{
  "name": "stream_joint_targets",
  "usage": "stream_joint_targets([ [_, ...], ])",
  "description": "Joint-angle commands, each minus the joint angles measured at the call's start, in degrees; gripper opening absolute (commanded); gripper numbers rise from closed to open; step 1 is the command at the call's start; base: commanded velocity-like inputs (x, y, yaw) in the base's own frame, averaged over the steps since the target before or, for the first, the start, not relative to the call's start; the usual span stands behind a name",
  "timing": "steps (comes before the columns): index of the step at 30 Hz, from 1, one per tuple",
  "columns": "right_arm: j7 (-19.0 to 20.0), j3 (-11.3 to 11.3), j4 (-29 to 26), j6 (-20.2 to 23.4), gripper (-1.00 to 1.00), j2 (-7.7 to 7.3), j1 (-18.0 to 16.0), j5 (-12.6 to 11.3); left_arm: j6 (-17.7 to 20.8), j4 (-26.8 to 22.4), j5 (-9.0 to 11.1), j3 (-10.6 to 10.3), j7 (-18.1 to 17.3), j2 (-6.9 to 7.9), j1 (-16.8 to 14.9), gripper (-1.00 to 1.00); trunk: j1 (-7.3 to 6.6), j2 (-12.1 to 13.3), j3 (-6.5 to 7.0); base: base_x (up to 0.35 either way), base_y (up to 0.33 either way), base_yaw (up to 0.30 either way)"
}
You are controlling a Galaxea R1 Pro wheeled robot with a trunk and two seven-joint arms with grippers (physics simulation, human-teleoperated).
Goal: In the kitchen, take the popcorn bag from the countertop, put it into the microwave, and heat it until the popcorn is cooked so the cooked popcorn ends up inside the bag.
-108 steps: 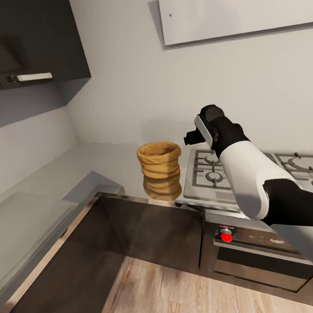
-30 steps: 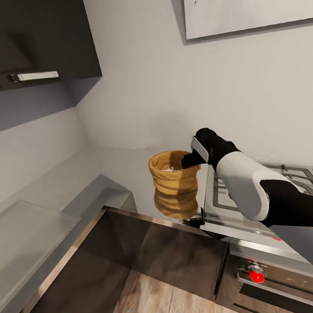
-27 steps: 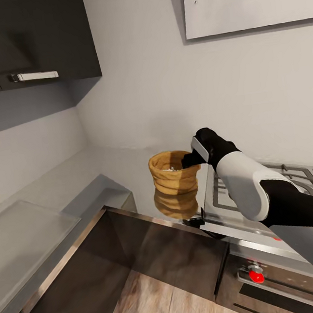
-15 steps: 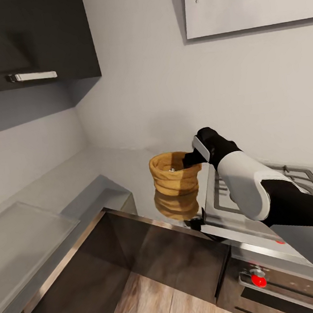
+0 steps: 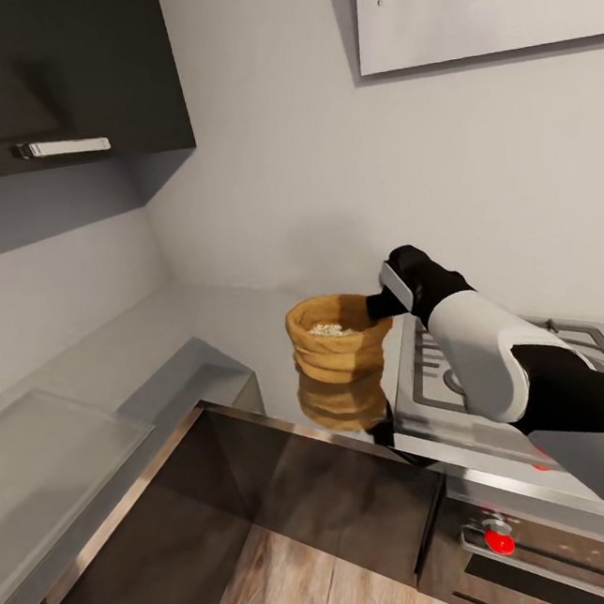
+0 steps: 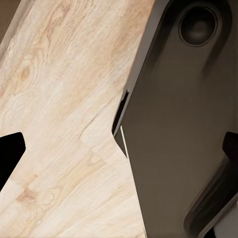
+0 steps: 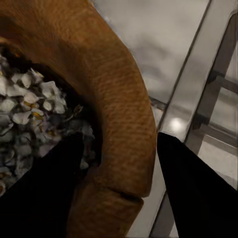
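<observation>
Your right hand straddles the rim of the popcorn bag, one finger inside among the white popcorn, one outside; whether it is pressing the rim is unclear. The bag sits upright on the grey table, just beside the stove. Your left hand is spread wide above the wood floor.

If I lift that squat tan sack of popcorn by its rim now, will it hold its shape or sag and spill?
The tan popcorn sack looks like soft woven cloth with rolled folds, so its wall will probably buckle somewhat. The right gripper straddles one side of the rim only, so the sack may tilt as it rises. White popcorn sits near the mouth; tipping could spill it.
</observation>
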Motion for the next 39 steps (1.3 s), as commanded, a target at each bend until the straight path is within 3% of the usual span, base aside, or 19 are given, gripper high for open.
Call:
stream_joint_targets([
  [1,-0.30,-0.58,0.08,0.14,-1.00,0.03,0.00,-0.04,-0.10,-0.07,0.19,0.02,0.09,-0.01,0.01,1.00,0.01,-0.03,-0.07,0.000,0.000,0.000],
  [16,-0.38,-0.76,-0.97,0.80,-1.00,0.67,0.00,-0.04,-0.10,-0.07,0.19,0.02,0.09,-0.01,0.01,1.00,0.01,-0.03,-0.07,0.000,0.000,0.000],
  [21,-0.64,-2.55,-6.59,4.78,-1.00,1.02,0.00,0.03,-0.10,-0.07,0.19,0.02,0.09,-0.01,0.01,1.00,0.01,-0.03,-0.07,0.000,0.000,0.000],
  [28,-0.48,-2.51,-9.02,4.78,-1.00,0.61,-0.60,-0.05,-0.10,-0.07,0.19,0.02,0.09,-0.01,0.01,1.00,0.01,-0.03,-0.07,0.000,0.000,0.000],
  [34,0.14,-2.49,-14.51,4.78,-1.00,0.44,-0.74,-0.13,-0.10,-0.07,0.19,0.02,0.09,-0.01,0.01,1.00,0.01,-0.03,-0.07,0.000,0.000,0.000],
  [39,0.22,-2.49,-15.20,4.78,-1.00,0.33,-0.74,-0.13,-0.10,-0.07,0.19,0.02,0.09,-0.01,0.01,1.00,0.01,-0.03,-0.07,0.000,0.000,0.000],
])
